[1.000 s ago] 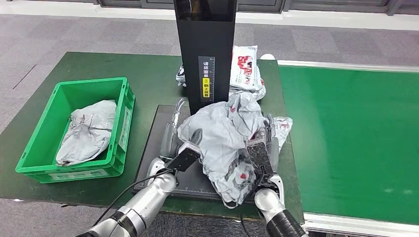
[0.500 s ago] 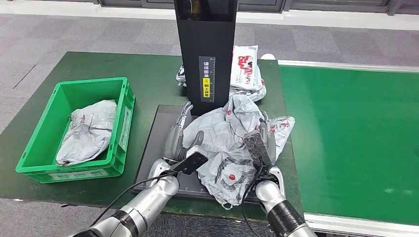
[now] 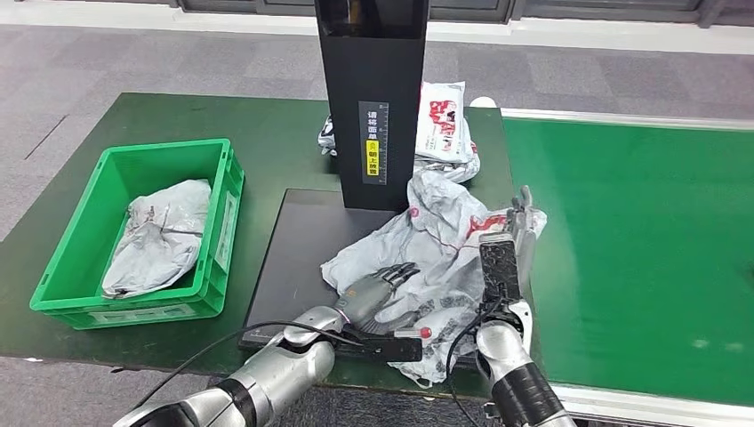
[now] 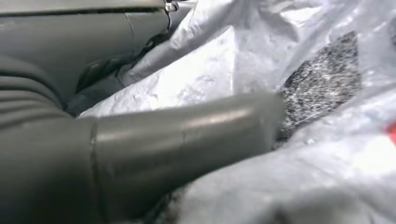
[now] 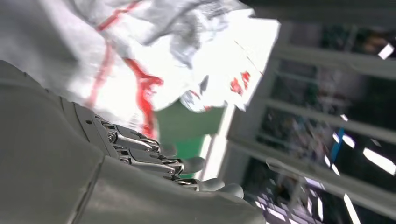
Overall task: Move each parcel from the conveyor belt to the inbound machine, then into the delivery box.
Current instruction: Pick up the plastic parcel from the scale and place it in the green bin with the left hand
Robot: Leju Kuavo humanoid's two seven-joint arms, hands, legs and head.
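Left hand lower now, crumpled grey parcel (image 3: 436,253) settled flatter on black scanner plate (image 3: 298,245), left hand (image 3: 378,289) resting on it, right hand (image 3: 520,227) beside it, fingers straight, scanner column (image 3: 372,98) behind, green crate (image 3: 213,213) left holding another grey bag (image 3: 160,236)

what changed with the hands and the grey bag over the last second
The crumpled grey plastic parcel has come down and spread across the black scanner platform, shifting toward the conveyor side. The left hand turned over and now rests on top of it; the right hand moved out to its conveyor-side edge, fingers up. The green plastic crate and the parcels behind the black column stayed put.
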